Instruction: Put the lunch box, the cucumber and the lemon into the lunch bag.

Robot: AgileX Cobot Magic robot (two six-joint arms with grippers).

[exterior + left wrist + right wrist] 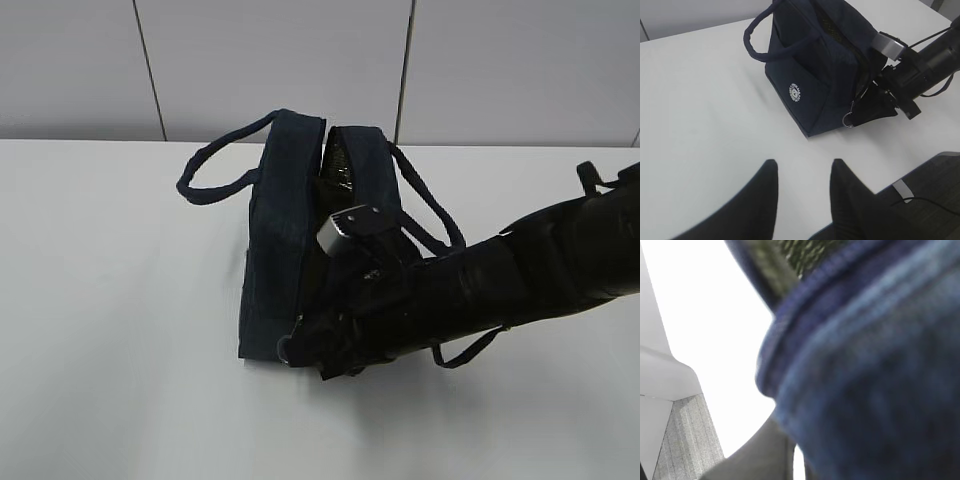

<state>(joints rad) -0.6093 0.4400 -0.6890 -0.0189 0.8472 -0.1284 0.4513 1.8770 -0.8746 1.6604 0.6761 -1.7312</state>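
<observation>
Exterior view: our right gripper (pixel 335 345) is closed at the boxy dark navy fabric lunch bag's (pixel 280 240) end on the white surface (pixel 110 330); left wrist view: our left gripper (pixel 802 192) hovers part-open, empty.

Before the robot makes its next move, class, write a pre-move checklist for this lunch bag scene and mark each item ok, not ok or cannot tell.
1. Lunch bag upright on the table: ok.
2. Bag top open, dark glossy lining showing: ok.
3. Right gripper at the bag's near end beside the silver ring pull, shut: ok; what it pinches: cannot tell.
4. Left gripper clear of the bag, jaws apart, empty: ok.
5. Lunch box, cucumber and lemon inside the bag: cannot tell; none is visible.
6. Handles clear of the opening: ok.
</observation>
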